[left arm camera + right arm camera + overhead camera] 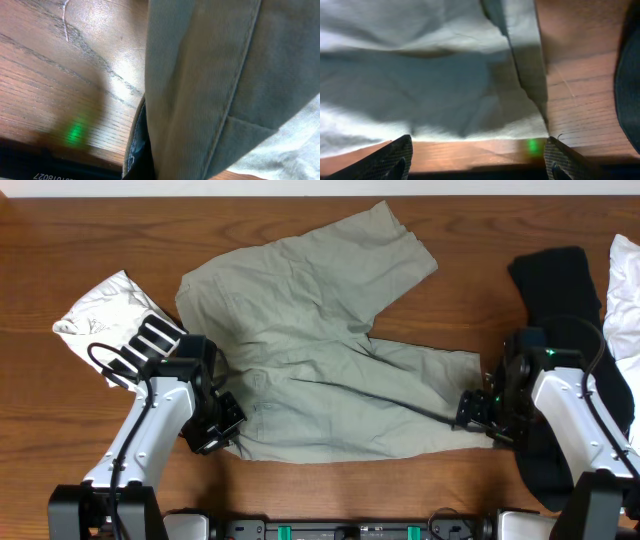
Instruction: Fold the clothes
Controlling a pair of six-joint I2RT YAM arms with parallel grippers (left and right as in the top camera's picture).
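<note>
Khaki-green shorts (320,380) lie spread on the wooden table, waistband at the left, one leg pointing to the back right and one to the right. My left gripper (215,428) is at the waistband's front corner. In the left wrist view the cloth (210,90) fills the right half of the frame, pressed against the dark finger (142,157), so the gripper looks shut on it. My right gripper (472,412) is at the hem of the front leg. In the right wrist view its fingers (477,160) are wide open, with the hem (430,75) just ahead of them.
A crumpled white garment (105,315) lies at the left. A black garment (560,290) lies at the right under my right arm and shows in the right wrist view (630,90). A white cloth (625,290) is at the far right edge.
</note>
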